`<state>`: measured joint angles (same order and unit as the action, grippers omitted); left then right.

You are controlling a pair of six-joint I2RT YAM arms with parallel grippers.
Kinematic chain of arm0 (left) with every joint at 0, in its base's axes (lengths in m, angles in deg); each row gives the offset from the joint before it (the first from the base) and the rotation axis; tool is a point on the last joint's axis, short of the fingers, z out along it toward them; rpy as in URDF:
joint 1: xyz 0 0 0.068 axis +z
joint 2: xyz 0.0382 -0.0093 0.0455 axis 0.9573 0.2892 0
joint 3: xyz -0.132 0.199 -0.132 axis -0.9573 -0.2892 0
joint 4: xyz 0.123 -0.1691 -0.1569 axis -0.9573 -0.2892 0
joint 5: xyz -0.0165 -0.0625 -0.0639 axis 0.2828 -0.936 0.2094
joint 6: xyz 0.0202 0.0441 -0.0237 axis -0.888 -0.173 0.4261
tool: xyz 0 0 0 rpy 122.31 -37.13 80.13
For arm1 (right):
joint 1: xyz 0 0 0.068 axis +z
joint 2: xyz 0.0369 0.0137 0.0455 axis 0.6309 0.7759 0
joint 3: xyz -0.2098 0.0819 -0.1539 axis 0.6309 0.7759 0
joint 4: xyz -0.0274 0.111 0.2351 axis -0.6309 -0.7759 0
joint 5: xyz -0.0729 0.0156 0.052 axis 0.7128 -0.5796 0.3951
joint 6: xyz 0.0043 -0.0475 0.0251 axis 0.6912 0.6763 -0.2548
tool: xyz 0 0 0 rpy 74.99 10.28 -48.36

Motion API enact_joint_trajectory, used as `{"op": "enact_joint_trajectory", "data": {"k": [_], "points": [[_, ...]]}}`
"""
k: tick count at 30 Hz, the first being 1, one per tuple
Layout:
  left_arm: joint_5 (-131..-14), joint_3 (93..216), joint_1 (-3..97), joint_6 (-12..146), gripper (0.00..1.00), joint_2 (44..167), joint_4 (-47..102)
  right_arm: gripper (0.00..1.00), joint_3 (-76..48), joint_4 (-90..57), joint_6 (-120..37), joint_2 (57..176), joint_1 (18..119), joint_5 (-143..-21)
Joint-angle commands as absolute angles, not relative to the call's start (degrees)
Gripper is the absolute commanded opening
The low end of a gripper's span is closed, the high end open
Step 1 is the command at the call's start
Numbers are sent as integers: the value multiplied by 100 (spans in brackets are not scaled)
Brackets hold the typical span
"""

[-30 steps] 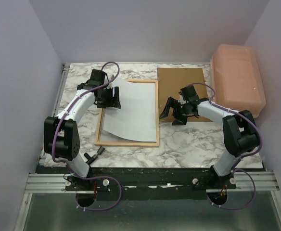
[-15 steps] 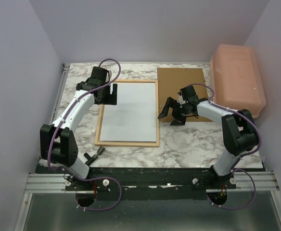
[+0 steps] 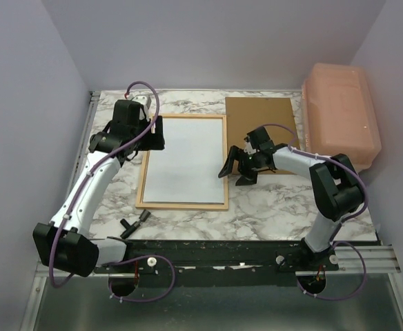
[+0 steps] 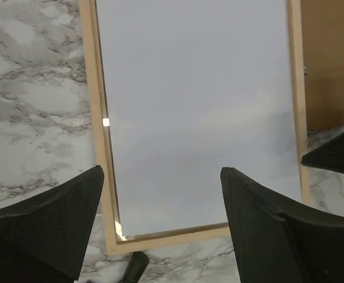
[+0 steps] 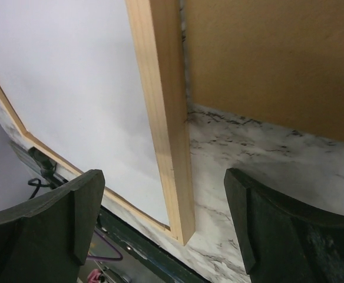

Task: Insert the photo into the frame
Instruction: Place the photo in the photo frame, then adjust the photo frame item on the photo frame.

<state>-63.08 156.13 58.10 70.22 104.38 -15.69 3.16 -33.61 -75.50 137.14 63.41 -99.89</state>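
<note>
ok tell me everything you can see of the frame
The frame is a large rectangle of thin, pale wood rails, lying flat on the marble-patterned table, long sides running away from the arms. The photo lies inside it, white side up, filling nearly the whole opening. The brown board lies just right of it. The left end effector hangs open over its far left corner; the right end effector, open, sits at its right rail. Neither visibly grips it.

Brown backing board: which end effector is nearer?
Right. The right end effector is by the brown backing board's near-left corner; the left end effector is over the frame's left edge.
</note>
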Motion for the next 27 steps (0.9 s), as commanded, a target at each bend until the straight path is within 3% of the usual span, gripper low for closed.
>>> {"op": "enact_joint_trajectory", "data": {"k": [1,9,19,23,27], "points": [[-7276,15242,5790,7370,83,10075,-1259,89,352,-3630,-7527,13796,6702,-9844],[-7727,14698,5781,7624,83,9805,-1076,83,536,-4067,-7444,13743,7423,-9376],[-7965,13795,5594,7566,82,9659,-1066,90,788,-4479,-7147,13296,7796,-8946],[-8116,13352,5297,7743,70,9609,-854,90,997,-4449,-7185,13183,7800,-8915],[-8183,13046,4818,7974,50,9710,-632,89,1193,-4275,-7426,13200,7797,-9034]]}}
